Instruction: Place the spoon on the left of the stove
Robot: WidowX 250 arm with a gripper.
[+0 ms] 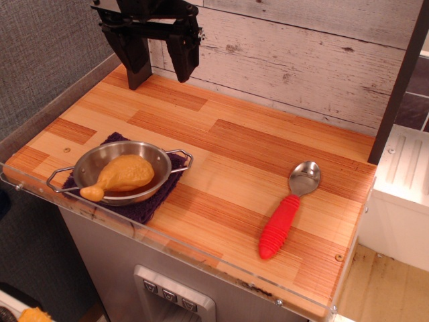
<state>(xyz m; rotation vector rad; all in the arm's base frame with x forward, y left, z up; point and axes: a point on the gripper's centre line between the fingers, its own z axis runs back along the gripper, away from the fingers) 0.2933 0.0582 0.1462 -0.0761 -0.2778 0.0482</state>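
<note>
The spoon (287,212) lies flat on the right part of the stove top (228,144), its shiny silver bowl toward the back and its ribbed red handle pointing at the front edge. My gripper (161,72) hangs at the back left of the stove, above the planks, with its two black fingers spread apart and nothing between them. It is far from the spoon, which lies to its right and nearer the front.
A steel two-handled pan (122,172) holding an orange toy drumstick (120,176) sits on a dark purple cloth (151,201) at the front left. A clear acrylic strip (201,251) runs along the front edge. A whitewashed plank wall (301,60) stands behind.
</note>
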